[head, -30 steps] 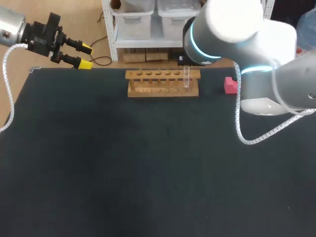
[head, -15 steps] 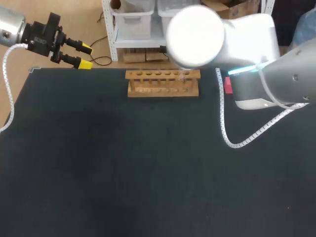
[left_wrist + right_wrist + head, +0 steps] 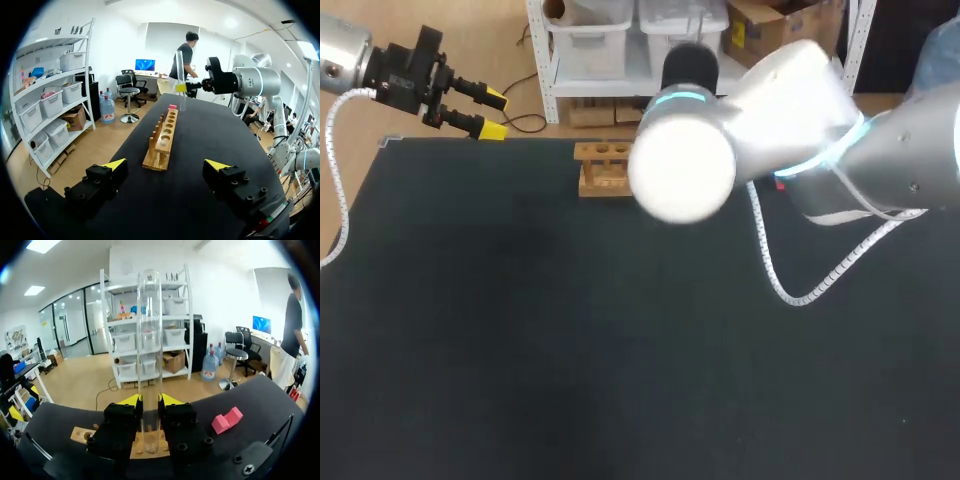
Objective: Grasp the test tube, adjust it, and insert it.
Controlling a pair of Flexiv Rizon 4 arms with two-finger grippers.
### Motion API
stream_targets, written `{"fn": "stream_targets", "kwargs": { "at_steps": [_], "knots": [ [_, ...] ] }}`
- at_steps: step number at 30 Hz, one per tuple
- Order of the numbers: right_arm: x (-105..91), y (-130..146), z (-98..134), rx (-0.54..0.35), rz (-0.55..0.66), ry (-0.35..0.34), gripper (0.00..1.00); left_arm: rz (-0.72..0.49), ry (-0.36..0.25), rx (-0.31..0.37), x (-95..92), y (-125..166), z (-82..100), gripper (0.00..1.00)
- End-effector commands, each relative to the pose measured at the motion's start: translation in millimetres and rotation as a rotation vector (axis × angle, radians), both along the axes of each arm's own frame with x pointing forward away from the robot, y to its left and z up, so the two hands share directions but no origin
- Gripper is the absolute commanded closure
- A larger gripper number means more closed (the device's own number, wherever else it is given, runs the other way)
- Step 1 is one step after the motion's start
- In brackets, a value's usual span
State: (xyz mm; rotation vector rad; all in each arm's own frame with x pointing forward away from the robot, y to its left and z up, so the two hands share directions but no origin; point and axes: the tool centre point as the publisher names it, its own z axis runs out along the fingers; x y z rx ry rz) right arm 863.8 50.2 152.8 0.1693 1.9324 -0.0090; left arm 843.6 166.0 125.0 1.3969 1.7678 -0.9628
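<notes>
Test tube (image 3: 149, 360) clamped upright in the right jaws, over the wooden rack (image 3: 162, 141) at the surface's (image 3: 520, 330) far edge (left jaws released, far left corner), so grasp done, insertion apparently yet to come.

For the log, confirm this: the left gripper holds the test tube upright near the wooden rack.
Wrong arm: the right gripper holds the test tube upright near the wooden rack, as the right wrist view shows; the left gripper is open.

No text or numbers readable (none legible).
</notes>
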Motion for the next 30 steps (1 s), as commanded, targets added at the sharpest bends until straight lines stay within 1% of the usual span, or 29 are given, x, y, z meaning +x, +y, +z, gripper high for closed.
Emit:
{"fn": "stream_targets", "kwargs": {
  "at_steps": [1, 5, 10, 17, 23, 30],
  "knots": [
    [2.9, 0.1, -2.3, -0.034, -0.006, -0.285, 1.0, 0.0, -0.003, 0.0, -0.4, 0.2, -0.7, 0.0],
    [3.5, 1.2, 0.6, -0.051, 0.002, -0.319, 1.0, 0.0, -0.003, 0.0, -0.4, 0.2, -0.7, 0.0],
    [2.2, 1.3, 3.8, -0.05, 0.02, -0.335, 1.0, 0.0, -0.003, 0.0, -0.4, 0.2, -0.7, 0.0],
    [-0.4, 0.4, 4.0, -0.027, 0.038, -0.307, 1.0, 0.0, -0.003, 0.0, -0.4, 0.2, -0.7, 0.0],
    [-2.5, 0.6, 2.5, -0.027, 0.054, -0.278, 1.0, 0.0, -0.003, 0.0, -0.4, 0.2, -0.7, 0.0],
    [4.6, 1.2, -7.0, -0.04, 0.071, -0.275, 1.0, 0.0, -0.003, 0.0, -0.4, 0.2, -0.7, 0.0]
  ]
}}
